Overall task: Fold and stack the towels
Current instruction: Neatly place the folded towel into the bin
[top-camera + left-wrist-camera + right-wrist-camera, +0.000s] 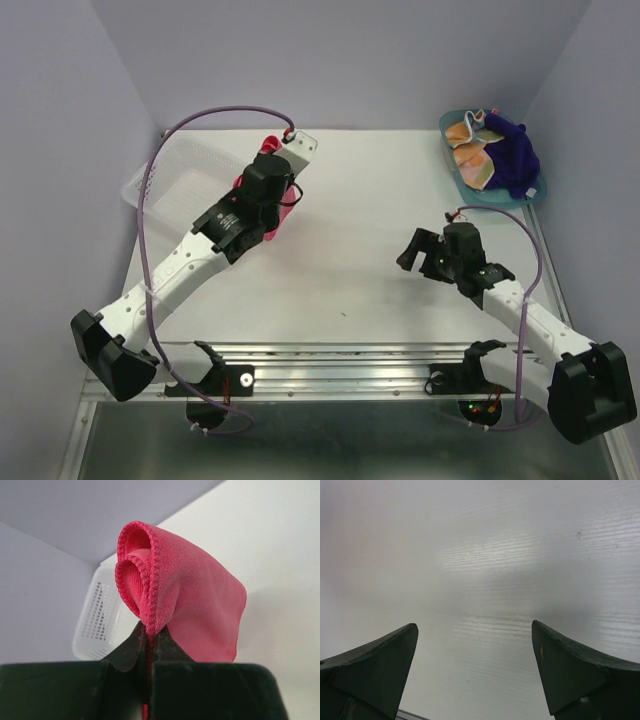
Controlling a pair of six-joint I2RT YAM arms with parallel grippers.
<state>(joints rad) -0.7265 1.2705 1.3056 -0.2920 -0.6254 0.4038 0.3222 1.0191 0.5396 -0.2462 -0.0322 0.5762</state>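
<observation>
Left arm first: from its base at the lower left of the top view it stretches diagonally up toward the right, its wrist just right of the white basket [175,170]. Over to the wrist view, and the left gripper [148,630] is clamped tight on the pink-red towel [190,605]. The two fingertips pinch its stitched edge, and the cloth bulges in a doubled loop through the middle of the frame, off the table [370,200].

Now the right arm: it angles up and left from the lower right corner. The right gripper [415,250] sits low at right centre, fingers splayed wide with only bare tabletop between them.

In the upper right corner, the orange dotted towel [472,158] and the purple-blue towel [512,155] lie crumpled together in the teal tray [500,203], touching.
</observation>
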